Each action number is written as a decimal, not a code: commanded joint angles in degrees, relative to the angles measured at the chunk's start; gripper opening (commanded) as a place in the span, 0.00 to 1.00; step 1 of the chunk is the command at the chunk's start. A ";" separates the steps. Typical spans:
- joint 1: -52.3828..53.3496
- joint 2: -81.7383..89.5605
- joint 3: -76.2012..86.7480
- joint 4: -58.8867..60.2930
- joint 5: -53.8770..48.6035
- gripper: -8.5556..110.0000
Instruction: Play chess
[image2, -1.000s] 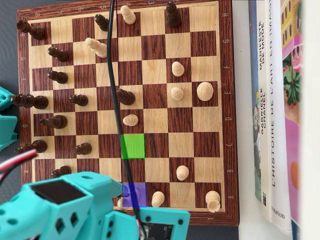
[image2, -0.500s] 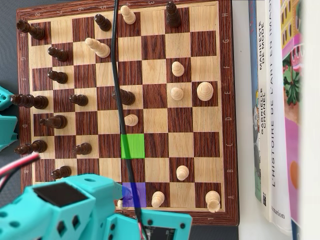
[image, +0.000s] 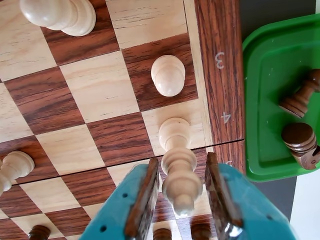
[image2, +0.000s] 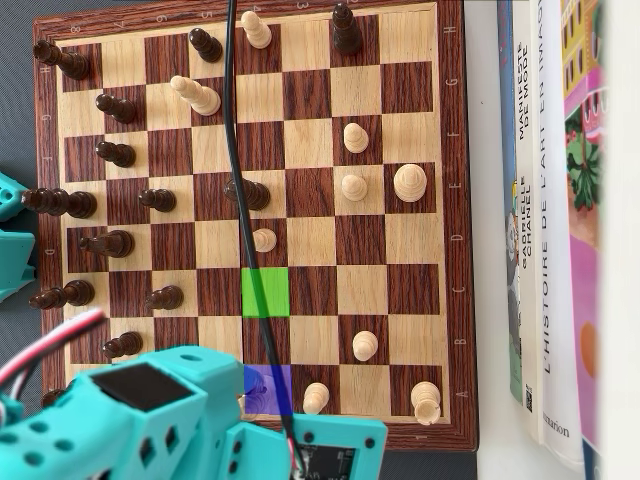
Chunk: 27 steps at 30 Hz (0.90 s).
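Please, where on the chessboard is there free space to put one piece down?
In the overhead view, the squares beside and below the green square are bare, and also the board's top right corner. It is crowded along the left edge, where the dark pieces stand in two files.

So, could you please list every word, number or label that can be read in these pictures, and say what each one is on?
"3" and "4": on the chessboard border in the wrist view.
"L'HISTOIRE DE L'ART EN IMA...": on a white book spine in the overhead view, cut off at the top.
Neighbouring spine: lettering too small to read surely.
Border letters and numbers in the overhead view: too small to read reliably.
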 joint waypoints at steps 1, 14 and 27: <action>0.44 0.53 -1.23 -0.62 -0.44 0.20; 0.44 0.53 -2.29 -0.35 -0.44 0.17; 0.44 0.53 -2.29 -0.62 -0.44 0.13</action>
